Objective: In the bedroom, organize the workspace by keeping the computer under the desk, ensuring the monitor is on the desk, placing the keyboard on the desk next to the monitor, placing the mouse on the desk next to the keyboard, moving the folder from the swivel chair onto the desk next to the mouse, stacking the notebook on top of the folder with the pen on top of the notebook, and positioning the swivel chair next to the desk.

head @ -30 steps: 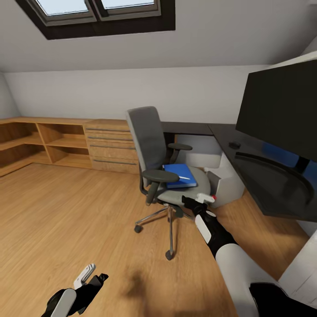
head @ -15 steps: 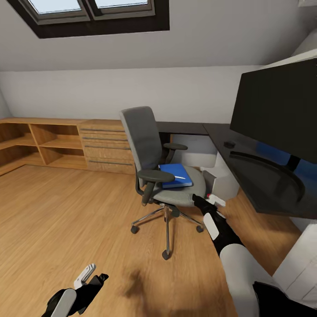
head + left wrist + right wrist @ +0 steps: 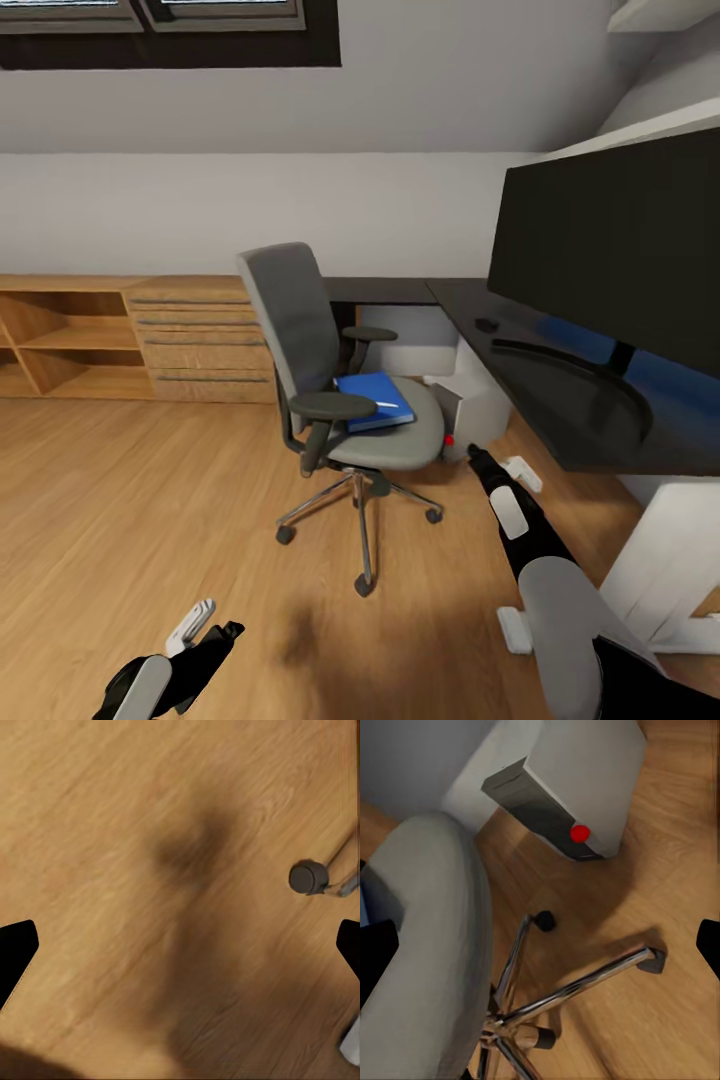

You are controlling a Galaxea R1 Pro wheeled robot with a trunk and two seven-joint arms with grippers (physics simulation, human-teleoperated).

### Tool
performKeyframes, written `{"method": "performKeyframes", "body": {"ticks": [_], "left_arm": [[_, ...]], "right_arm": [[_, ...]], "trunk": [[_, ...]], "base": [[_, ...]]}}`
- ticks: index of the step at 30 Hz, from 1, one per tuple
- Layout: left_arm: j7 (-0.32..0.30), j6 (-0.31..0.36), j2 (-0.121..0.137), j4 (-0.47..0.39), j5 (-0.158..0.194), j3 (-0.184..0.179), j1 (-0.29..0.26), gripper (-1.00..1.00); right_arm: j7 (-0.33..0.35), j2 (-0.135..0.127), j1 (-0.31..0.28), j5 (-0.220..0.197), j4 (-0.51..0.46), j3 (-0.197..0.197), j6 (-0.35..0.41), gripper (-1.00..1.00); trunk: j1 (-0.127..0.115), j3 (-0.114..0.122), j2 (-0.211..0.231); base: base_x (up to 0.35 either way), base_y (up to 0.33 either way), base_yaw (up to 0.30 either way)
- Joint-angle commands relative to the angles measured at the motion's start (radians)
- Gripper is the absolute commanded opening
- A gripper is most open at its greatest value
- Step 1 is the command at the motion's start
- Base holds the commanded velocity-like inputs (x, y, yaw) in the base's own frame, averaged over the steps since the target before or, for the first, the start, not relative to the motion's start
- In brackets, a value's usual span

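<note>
The grey swivel chair (image 3: 300, 330) stands on the wood floor left of the dark desk (image 3: 570, 420). On its seat lies a blue folder (image 3: 375, 398) with a pen (image 3: 386, 404) on top. The black monitor (image 3: 610, 250) stands on the desk, with a small dark mouse (image 3: 487, 325) behind a curved dark shape. A grey computer tower (image 3: 465, 400) with a red light (image 3: 579, 833) sits under the desk. My right gripper (image 3: 480, 458) is open, just right of the seat's edge (image 3: 427, 945). Low at the left, my left gripper (image 3: 215, 635) is open over bare floor.
Wooden shelves and a drawer unit (image 3: 200, 340) line the back wall at the left. The chair's chrome base (image 3: 570, 997) and casters (image 3: 308, 877) spread over the floor between my arms. A white desk leg (image 3: 665, 560) stands at the right.
The whole view has swung right and down, so the camera moved. My right arm has swung to the right, past the seat's right edge toward the tower. The left arm holds still.
</note>
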Motion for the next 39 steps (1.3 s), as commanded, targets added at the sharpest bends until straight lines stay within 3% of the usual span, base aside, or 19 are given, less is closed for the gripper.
{"method": "performKeyframes", "body": {"ticks": [1,12,14,15,24,27,31,39], "left_arm": [[0.008,0.003,0.0,-0.002,0.011,0.0,0.0,1.0],[0.009,0.003,0.0,-0.002,0.01,0.0,0.0,1.0],[0.009,0.003,-0.001,-0.002,0.01,0.0,0.0,1.0],[0.01,0.003,-0.001,-0.002,0.01,0.0,0.0,1.0],[0.01,0.004,-0.001,-0.002,0.01,0.0,0.0,1.0],[0.01,0.004,0.001,-0.002,0.01,0.001,0.0,1.0],[0.01,0.003,0.001,-0.002,0.009,0.001,0.0,1.0],[0.01,0.003,0.001,-0.002,0.009,0.0,0.0,1.0]], "right_arm": [[-0.002,0.001,-0.001,-0.008,-0.003,-0.004,0.006,1.0],[0.001,-0.001,-0.001,-0.021,0.002,-0.006,0.009,1.0],[0.001,-0.001,-0.001,-0.033,0.003,-0.006,0.009,1.0],[0.001,-0.003,-0.001,-0.06,0.004,-0.006,0.014,1.0],[-0.005,-0.016,-0.001,-0.092,0.006,-0.007,0.016,1.0],[-0.006,-0.036,-0.001,-0.149,0.014,-0.014,0.018,1.0],[-0.006,-0.052,-0.001,-0.191,0.029,-0.016,0.02,1.0],[-0.005,-0.069,-0.002,-0.227,0.066,-0.019,0.021,1.0]], "trunk": [[0.0,-0.001,0.0],[0.0,-0.001,0.0],[0.0,-0.001,0.0],[0.0,-0.001,0.0],[0.0,-0.001,0.0],[0.0,-0.001,0.0],[0.0,-0.001,0.0],[0.0,-0.001,0.0]], "base": [[0.168,0.267,-0.217],[0.214,0.24,-0.068],[0.177,0.146,-0.015],[0.072,0.06,-0.089],[0.025,0.02,-0.056],[0.034,0.009,-0.007],[0.17,0.064,-0.002],[0.272,0.106,-0.001]]}}
